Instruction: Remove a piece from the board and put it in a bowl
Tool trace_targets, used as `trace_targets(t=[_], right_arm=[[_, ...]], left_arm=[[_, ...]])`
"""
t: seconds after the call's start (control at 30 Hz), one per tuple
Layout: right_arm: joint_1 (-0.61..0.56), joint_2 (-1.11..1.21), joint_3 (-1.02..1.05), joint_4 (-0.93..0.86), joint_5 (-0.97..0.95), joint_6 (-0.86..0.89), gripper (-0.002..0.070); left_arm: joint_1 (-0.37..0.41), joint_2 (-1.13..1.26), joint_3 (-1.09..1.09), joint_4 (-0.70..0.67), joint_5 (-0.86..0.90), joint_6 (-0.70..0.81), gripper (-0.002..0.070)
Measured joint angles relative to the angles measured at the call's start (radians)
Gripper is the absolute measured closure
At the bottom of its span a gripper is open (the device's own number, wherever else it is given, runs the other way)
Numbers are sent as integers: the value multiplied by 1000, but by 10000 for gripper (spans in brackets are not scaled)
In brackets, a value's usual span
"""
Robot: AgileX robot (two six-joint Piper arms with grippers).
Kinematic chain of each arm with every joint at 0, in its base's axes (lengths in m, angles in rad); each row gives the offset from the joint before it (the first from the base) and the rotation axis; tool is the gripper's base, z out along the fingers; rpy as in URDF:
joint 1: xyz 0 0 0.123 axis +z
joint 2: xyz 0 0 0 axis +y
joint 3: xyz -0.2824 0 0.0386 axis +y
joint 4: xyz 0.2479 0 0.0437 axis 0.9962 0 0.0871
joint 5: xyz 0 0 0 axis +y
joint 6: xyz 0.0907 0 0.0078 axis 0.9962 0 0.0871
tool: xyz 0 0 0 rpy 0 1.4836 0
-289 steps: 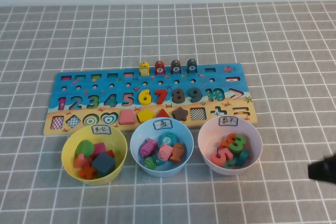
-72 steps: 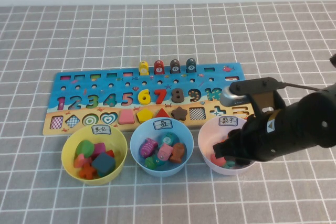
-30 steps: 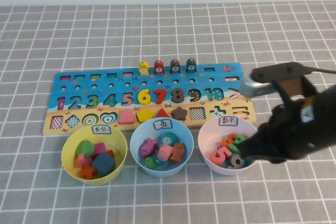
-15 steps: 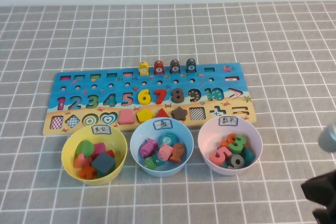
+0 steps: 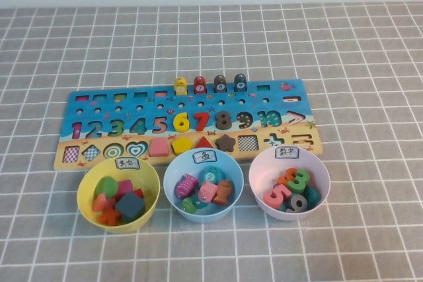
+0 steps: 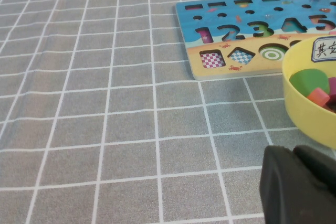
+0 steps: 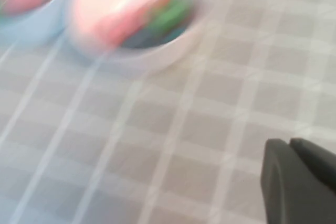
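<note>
Wrapping up: piece (image 5: 299, 202) sits in bowl (image 5: 259, 171), lower right, off board (image 5: 291, 90). Left gripper (image 6: 300, 187) and right gripper (image 7: 299, 178) jaws pressed together, empty. Next: park.

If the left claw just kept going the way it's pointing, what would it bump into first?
Probably the yellow bowl, which lies just ahead of the left claw, with the board behind it. Depth is hard to judge. The right claw sits back, short of the pink bowl.
</note>
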Motion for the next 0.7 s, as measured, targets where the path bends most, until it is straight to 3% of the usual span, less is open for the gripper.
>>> trace_targets(t=[0.2, 0.47, 0.7], right_arm=[[-194, -256, 235, -19, -247, 0, 692], [-280, -538, 248, -49, -96, -4, 692], [-280, -573, 248, -50, -20, -30, 692]], left_arm=[[0, 0, 0, 0, 0, 0, 680], [0, 0, 0, 0, 0, 0, 680], [0, 0, 0, 0, 1, 0, 680]])
